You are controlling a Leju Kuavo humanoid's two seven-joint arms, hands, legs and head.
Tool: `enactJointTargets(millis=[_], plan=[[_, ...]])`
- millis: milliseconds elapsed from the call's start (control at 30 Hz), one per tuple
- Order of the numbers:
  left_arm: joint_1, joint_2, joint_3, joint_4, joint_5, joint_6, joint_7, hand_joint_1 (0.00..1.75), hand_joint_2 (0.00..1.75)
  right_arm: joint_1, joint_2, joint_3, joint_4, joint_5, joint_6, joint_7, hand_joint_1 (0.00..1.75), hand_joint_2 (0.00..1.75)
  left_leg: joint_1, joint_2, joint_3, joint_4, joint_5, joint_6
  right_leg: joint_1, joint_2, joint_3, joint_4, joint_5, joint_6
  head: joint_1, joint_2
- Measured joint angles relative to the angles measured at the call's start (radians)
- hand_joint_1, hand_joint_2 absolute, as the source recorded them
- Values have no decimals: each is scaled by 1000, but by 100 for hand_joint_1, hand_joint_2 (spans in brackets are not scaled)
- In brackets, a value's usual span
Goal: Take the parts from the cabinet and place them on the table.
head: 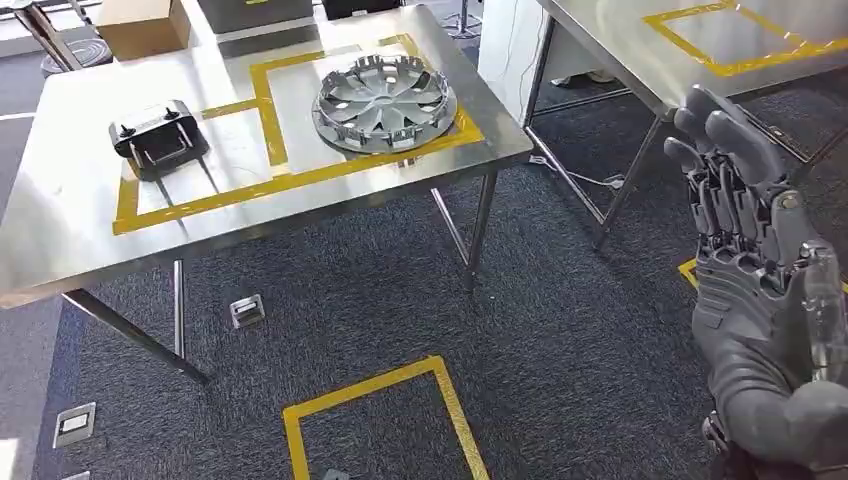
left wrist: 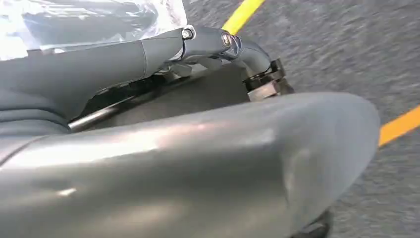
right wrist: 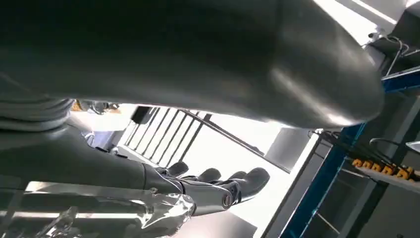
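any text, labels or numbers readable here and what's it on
None can be read.
The yellow marks on the blue rack's shelf in the right wrist view may be characters, but they are too blurred to read.
The wheel cover, the black part and the cardboard box on or behind the table show no legible lettering.

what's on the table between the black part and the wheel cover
Head view: between the black part and the wheel cover lies only yellow tape on bare steel.
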Motion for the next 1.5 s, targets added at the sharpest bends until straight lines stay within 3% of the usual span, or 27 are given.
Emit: enactJointTargets(millis=[33,67,100,200,233,333,367,400,467,533,600,700,733,800,867,900,967,1033,1067,1133,1200,1233,1300,1367,1400,1433,1500], plan=[[3,0,0,0,0,0,3,0,0,0,0,0,0,-2,0,-1,0,0,2,0,56,-83,17,1,0,1,-12,6,6,4,-2,0],[7,0,-1,0,0,0,3,0,0,1,0,-1,0,-3,0,-2,0,0,1,-3,94,-158,-23,4,2,2,-21,9,15,11,-3,0],[10,1,-1,0,0,0,3,0,0,-1,0,-2,0,-5,0,-3,0,0,-4,-6,108,-191,-27,15,3,2,-25,10,24,18,0,0],[13,0,-1,0,0,-1,3,0,0,0,0,-2,0,-7,0,-4,0,0,-10,-5,79,-189,-2,43,-1,1,-24,-9,57,40,1,0],[12,0,-1,0,1,-1,3,0,0,0,-1,-2,0,-7,0,-5,0,0,-2,-1,71,-195,12,54,-5,4,-32,-5,46,45,2,0],[10,-1,-1,0,5,-1,3,0,0,2,-1,-2,1,-8,-1,-7,0,0,-9,3,35,-195,45,71,-2,7,-76,154,-125,49,15,0],[8,-1,-1,0,12,0,3,0,0,5,-1,-2,1,-10,-2,-9,0,0,-13,3,25,-193,56,74,-2,7,-93,234,-165,49,17,0],[6,-2,-1,0,14,1,4,0,0,7,-1,-2,2,-11,-2,-11,0,0,-17,4,11,-191,66,76,-1,7,-99,290,-172,49,18,0],[1,-5,0,-1,16,1,5,0,0,12,-1,-2,3,-13,-2,-13,0,0,-25,3,-19,-185,83,78,2,7,-61,283,-117,40,19,0],[-3,-6,-1,-1,16,1,6,0,0,12,-1,-3,5,-14,-3,-14,0,0,-32,2,-39,-181,99,78,15,8,54,120,-63,14,19,0],[-5,-12,0,-3,18,3,9,0,0,12,-1,-7,6,-19,-3,-14,0,0,-38,2,-52,-178,113,72,24,5,140,-25,-91,-9,16,0],[-6,-12,0,-3,18,13,10,0,0,13,-3,-9,7,-23,-4,-17,0,0,-27,3,-65,-180,136,56,36,6,131,-37,-80,-11,21,0],[-6,-10,0,-3,18,13,10,0,0,13,-3,-10,8,-24,-4,-17,0,0,-31,2,-70,-177,134,52,19,0,130,-56,-64,-9,22,0],[-6,-10,0,-4,18,16,10,0,0,14,-3,-11,9,-24,-4,-18,0,0,-25,-3,-85,-122,49,32,18,-5,114,-58,-46,-13,14,0],[-11,-9,0,-4,18,19,11,0,0,17,-3,-11,11,-27,-4,-18,0,0,-11,-3,-112,36,-61,16,17,-8,91,-53,-29,-10,11,0],[-11,-8,0,-4,18,19,11,0,0,17,-3,-11,13,-29,-4,-19,0,0,-7,-2,-113,90,-80,9,14,-8,78,-49,-22,-7,11,0],[-10,-5,0,-4,19,19,12,0,0,18,-3,-11,16,-32,-4,-20,0,0,2,-2,-76,92,-38,-3,8,-8,45,-34,-9,0,7,0],[-4,-4,0,-4,19,18,18,0,0,18,-3,-11,17,-32,-4,-21,0,0,12,-2,17,-42,34,-13,-1,-7,10,-10,0,11,5,0],[-1,-4,-1,-4,20,18,21,0,0,18,-3,-12,17,-32,-3,-21,0,0,14,-4,51,-115,13,-20,-2,-7,-3,0,3,17,2,0],[5,-4,-1,-4,20,17,21,0,0,19,-4,-14,17,-34,-3,-22,0,0,6,-10,73,-161,-16,0,2,-6,-19,6,19,31,-4,0],[7,-4,-1,-4,19,17,21,0,0,18,-5,-17,17,-35,-2,-24,0,0,2,-10,61,-160,-12,12,0,-7,-24,4,37,41,-1,0],[7,-5,-1,-4,19,17,20,0,0,19,-5,-17,18,-37,-2,-24,0,0,1,-9,43,-165,-1,28,0,-6,-26,-1,48,49,0,0],[5,-5,-1,-4,19,17,20,0,0,18,-6,-18,19,-42,-1,-24,0,0,4,-4,36,-170,19,51,-3,2,-45,32,-16,54,6,0],[2,-6,-1,-5,21,17,20,0,0,20,-7,-19,20,-42,-2,-24,0,0,-1,-2,10,-169,42,63,-3,7,-84,182,-137,57,17,0],[0,-6,-1,-5,22,17,20,0,0,22,-7,-19,22,-42,-2,-24,0,0,-5,-1,-3,-168,51,67,-3,7,-100,256,-170,58,19,0],[-1,-6,-1,-6,22,17,19,0,0,23,-7,-19,23,-42,-2,-24,0,0,-9,-1,-16,-167,61,68,-2,7,-104,308,-176,56,19,0],[-5,-6,-1,-7,22,17,19,0,0,26,-7,-19,25,-42,-2,-24,0,0,-15,-1,-42,-164,79,69,2,7,-59,282,-124,46,21,0]])
